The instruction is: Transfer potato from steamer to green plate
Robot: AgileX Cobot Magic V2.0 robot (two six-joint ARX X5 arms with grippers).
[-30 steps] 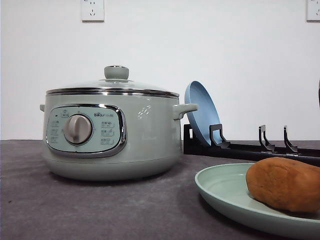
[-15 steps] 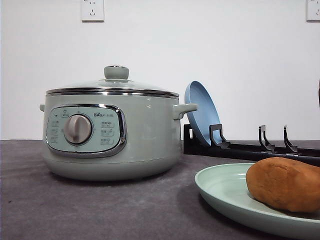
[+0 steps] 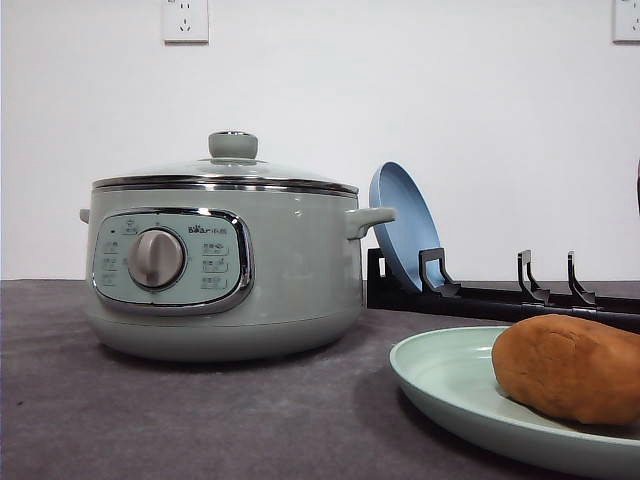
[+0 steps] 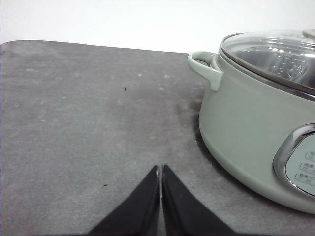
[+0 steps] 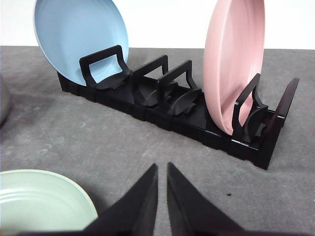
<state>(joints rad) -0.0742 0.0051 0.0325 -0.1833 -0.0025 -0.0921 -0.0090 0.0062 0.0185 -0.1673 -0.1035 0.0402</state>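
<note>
Resting on the pale mint-green round plate, the orange-brown oval potato lies well right of my lidded sage-green steamer. Left gripper and right gripper are both closed, empty.

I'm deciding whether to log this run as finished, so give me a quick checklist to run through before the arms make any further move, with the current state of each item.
1. Potato on the green plate: ok, it rests inside the raised rim in the front view.
2. Steamer closed: ok, the glass lid sits on it.
3. Left gripper free: ok, fingers together above bare table, holding nothing.
4. Right gripper free: ok, nearly closed and empty, beside the green plate's rim.
5. Black rack undisturbed: ok, blue plate and pink plate stand upright in its slots.
6. Potato fully clear of the plate edge: cannot tell, the frame cuts it off.
</note>
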